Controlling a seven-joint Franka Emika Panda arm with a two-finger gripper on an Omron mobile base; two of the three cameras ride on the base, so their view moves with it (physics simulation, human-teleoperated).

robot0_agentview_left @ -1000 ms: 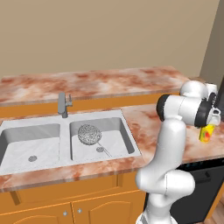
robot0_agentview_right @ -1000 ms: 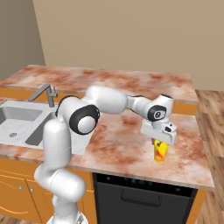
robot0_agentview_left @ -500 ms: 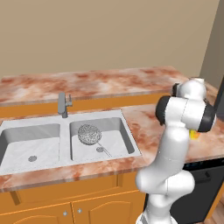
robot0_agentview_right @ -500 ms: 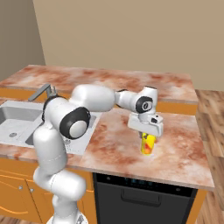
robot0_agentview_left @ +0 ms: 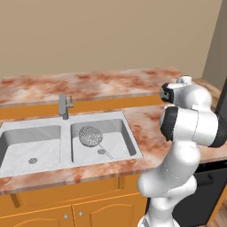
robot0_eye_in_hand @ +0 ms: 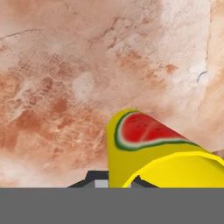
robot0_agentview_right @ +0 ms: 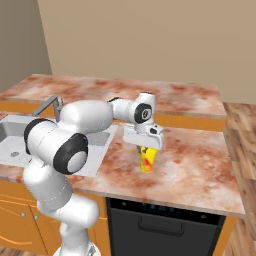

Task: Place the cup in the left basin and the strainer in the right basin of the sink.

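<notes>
The gripper is closed on the rim of the cup, which hangs just under it, upright, over the marble desk to the right of the sink. From the hand view the cup shows its watermelon picture against bare desk top. There is open desk all round it, with the front edge near and the right end farther off. The strainer lies in the right basin; the left basin sits beside it, the faucet behind both.
</notes>
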